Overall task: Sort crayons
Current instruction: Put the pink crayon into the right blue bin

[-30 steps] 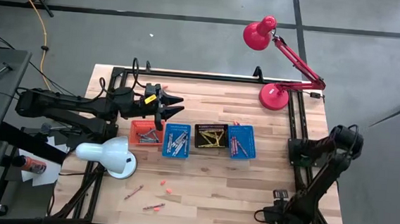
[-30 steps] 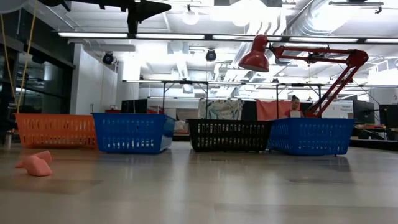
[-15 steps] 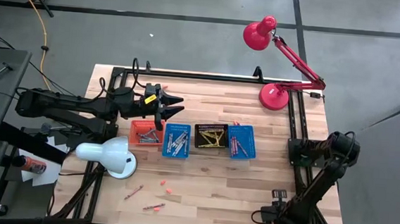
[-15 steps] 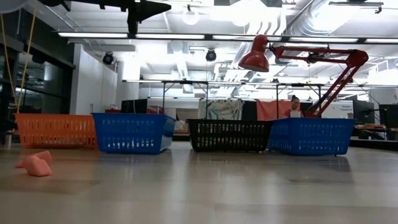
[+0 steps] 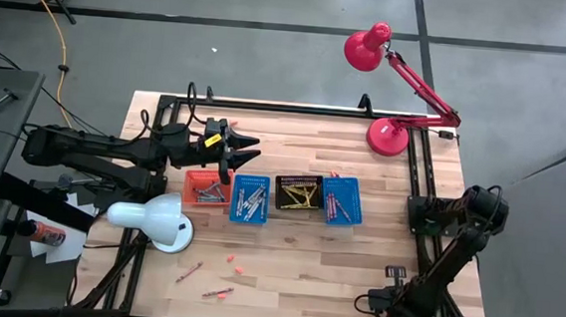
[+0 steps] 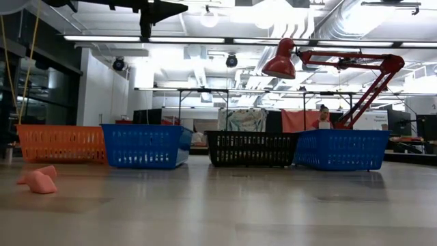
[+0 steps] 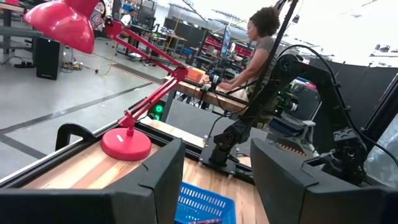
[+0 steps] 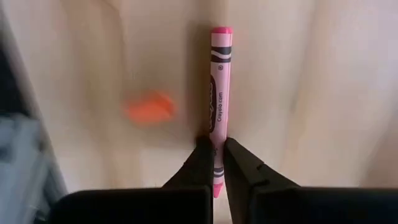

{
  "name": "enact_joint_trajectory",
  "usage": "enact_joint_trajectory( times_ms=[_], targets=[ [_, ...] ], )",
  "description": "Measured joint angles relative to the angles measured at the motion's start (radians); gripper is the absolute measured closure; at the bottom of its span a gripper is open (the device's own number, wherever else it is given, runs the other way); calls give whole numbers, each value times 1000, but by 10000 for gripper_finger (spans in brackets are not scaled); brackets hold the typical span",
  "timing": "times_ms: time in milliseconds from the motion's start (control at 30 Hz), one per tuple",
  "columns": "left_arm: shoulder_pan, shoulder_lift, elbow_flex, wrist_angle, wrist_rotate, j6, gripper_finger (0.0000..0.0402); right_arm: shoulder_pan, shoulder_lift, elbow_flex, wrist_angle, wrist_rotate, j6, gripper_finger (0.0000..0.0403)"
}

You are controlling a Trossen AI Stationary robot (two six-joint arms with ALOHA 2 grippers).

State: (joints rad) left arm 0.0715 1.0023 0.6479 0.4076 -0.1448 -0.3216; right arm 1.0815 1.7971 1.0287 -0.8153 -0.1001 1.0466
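**A:** What is changing, going from left to right?

**B:** On the left, nothing is moving. The left gripper (image 5: 247,150) is hanging over the far side of the orange basket (image 5: 206,186), exactly where it was a second ago, with its jaws standing wide and holding nothing. The row of baskets is sitting as before: orange, then a blue basket (image 5: 248,198), a black basket (image 5: 299,192) and a second blue one, each already carrying sorted crayons. A few loose crayons (image 5: 218,292) are still lying on the tabletop (image 5: 287,249) near its front edge. On the right, the right arm's upper joint is sitting slightly lower and closer in than a second ago.

**A:** What is that meaning for the sorting?

**B:** Judging by that small shift, the right arm is doing the work while the left is waiting. It seems to be settling a pick, not yet carrying anything to a basket.

**A:** Where is the crayon lying relative to the jaws?

**B:** In the right wrist view, a pink crayon (image 8: 219,81) is running straight out from between the right gripper (image 8: 217,142). The jaws are standing narrow, pinching the crayon's near end, with most of its length sticking out ahead over bare wood. An orange fragment (image 8: 149,107) is lying just beside it. Whether the crayon is lifting off the tabletop, I cannot tell.
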Motion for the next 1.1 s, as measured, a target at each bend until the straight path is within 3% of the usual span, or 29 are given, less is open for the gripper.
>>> enact_joint_trajectory(
  times_ms=[133,267,433,567,700,867,1100],
  targets=[
    [0,0,0,0,0,1,229,-16,-83,1,-116,23,0,400],
    [0,0,0,0,0,0,229,-52,-202,2,-293,114,3,401],
    [0,0,0,0,0,1,229,-126,-399,-75,-298,206,29,402],
    [0,0,0,0,0,1,229,-219,-564,-220,-96,235,9,402],
    [0,0,0,0,-1,1,229,-345,-662,-396,237,202,-109,402],
    [0,0,0,-1,-4,1,229,-527,-619,-511,558,149,-314,402],
    [0,0,1,-8,-54,0,229,-789,-491,-477,945,149,-615,403]
  ],
)
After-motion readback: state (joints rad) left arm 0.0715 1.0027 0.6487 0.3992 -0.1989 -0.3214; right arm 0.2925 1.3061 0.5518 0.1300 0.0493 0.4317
